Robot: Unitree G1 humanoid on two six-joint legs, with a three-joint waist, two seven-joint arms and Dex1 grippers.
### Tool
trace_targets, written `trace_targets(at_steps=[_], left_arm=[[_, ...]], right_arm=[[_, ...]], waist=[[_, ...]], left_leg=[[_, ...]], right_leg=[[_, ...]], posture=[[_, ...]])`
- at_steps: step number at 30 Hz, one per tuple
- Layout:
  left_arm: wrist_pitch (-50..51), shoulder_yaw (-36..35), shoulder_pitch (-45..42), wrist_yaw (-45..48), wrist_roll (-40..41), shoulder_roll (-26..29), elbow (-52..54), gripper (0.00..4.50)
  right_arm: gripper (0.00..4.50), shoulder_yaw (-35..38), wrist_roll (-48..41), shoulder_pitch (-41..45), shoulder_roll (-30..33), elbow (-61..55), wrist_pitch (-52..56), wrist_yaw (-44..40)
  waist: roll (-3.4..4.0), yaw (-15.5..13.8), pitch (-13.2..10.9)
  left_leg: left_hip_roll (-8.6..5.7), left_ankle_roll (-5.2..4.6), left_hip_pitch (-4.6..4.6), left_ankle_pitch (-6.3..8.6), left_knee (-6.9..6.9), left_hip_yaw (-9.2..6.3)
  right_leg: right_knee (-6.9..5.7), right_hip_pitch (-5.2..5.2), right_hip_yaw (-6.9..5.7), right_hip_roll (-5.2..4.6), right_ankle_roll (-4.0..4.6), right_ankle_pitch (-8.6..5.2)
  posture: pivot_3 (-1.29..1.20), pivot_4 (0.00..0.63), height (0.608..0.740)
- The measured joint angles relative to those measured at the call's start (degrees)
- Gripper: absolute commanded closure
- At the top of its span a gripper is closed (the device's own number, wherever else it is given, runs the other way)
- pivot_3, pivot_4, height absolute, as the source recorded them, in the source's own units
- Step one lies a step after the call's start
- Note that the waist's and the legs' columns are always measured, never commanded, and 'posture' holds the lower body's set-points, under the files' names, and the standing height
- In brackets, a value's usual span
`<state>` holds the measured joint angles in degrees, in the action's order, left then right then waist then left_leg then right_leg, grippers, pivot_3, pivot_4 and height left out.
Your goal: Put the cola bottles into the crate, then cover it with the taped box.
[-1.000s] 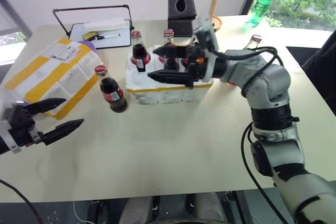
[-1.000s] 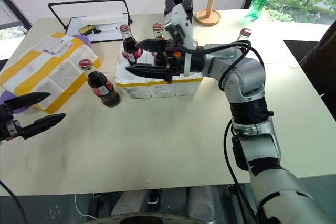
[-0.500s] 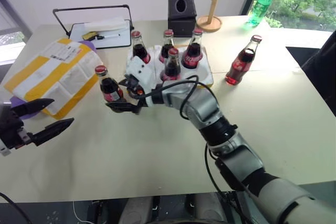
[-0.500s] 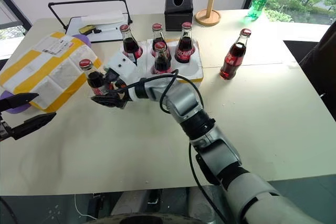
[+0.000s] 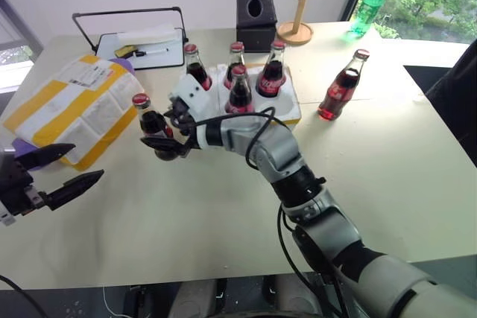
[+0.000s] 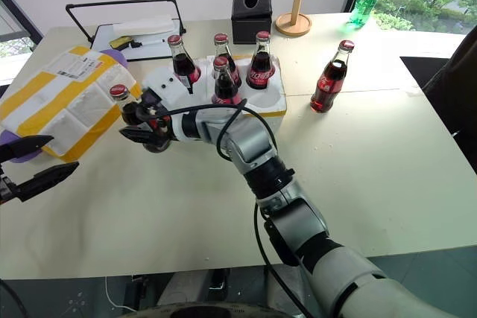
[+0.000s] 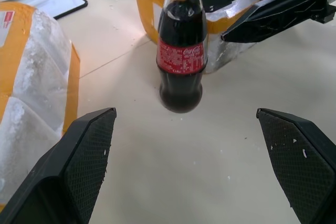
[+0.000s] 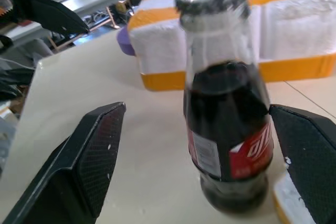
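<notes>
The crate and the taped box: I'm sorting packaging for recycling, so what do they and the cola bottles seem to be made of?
The crate: looks like white styrofoam, matte and grainy, with a glossy yellow tape band. The taped box: the same beaded white foam, under wide yellow tape stripes and a paper-looking label. The cola bottles, like the one near the right gripper: apparently clear glass, glossy with highlights, a red cap, probably metal.

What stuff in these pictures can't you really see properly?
- Crate: in the eye views the bottles in it and the right arm hide its wells, so free wells can't be counted.
- Taped box: the writing on its label is too small to read.
- Cola bottle between the open right gripper's fingers: blurred in the right wrist view, so contact can't be judged.
- Purple thing beside the box: mostly hidden under it.
</notes>
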<state>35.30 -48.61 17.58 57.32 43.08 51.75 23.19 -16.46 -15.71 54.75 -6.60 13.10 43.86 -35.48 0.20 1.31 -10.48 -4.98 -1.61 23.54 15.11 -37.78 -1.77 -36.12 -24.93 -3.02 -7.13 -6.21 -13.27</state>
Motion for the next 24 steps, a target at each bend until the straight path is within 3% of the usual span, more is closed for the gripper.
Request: trace_targets(at_steps=[24], left_arm=[[-0.68, -0.01, 0.14, -0.59, -0.09, -0.64, 0.02, 0.00]], right_arm=[[0.05, -0.14, 4.43, 5.04, -3.92, 18.58, -13.14, -2.78]], waist=[[-0.04, 1.24, 0.02]], left_leg=[[0.00, 0.24, -0.16, -0.17, 0.44, 0.00]], right_leg=[[0.01, -0.08, 0.14, 0.02, 0.04, -0.01]], posture=[[0.00, 0.150, 0.736]])
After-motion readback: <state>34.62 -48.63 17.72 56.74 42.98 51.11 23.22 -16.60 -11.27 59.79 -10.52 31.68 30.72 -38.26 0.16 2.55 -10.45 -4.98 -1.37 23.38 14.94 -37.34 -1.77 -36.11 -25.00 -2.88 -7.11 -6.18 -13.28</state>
